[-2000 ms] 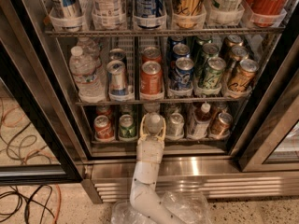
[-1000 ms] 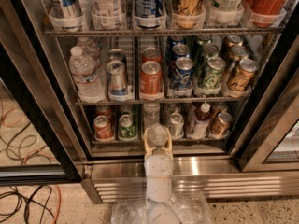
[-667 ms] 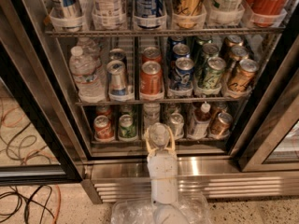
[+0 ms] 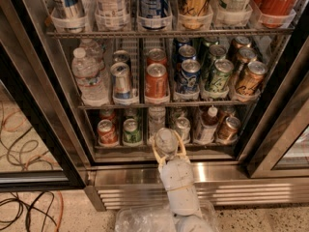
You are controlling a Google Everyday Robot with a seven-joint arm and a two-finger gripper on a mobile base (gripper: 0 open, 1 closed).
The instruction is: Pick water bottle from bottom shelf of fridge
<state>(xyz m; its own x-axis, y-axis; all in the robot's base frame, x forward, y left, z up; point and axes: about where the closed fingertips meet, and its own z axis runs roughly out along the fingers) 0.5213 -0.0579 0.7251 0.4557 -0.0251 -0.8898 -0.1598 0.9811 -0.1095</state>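
Observation:
The fridge (image 4: 145, 175) stands open in front of me. My gripper (image 4: 167, 145) is at the front lip of the bottom shelf (image 4: 125, 152), in the middle lane. Its beige fingers (image 4: 155, 152) sit on either side of the small clear water bottle (image 4: 165, 138), shut on it. I see the bottle from above, its clear end towards me, just outside the lane tray. More clear ribbed plastic (image 4: 157, 117) shows in the lane behind it. My white arm (image 4: 178, 187) rises from the bottom edge.
On the bottom shelf, a red can (image 4: 106, 132) and a green can (image 4: 130, 131) are left of the gripper. A silver can (image 4: 182, 128), a white-capped bottle (image 4: 207, 124) and a brown can (image 4: 228, 128) are to its right. A larger clear bottle (image 4: 88, 79) stands on the middle rack. Cables (image 4: 24, 207) lie on the floor at left.
The gripper and arm have shifted right and drawn back a little from the shelf. The water bottle has come with the fingers to the front lip.

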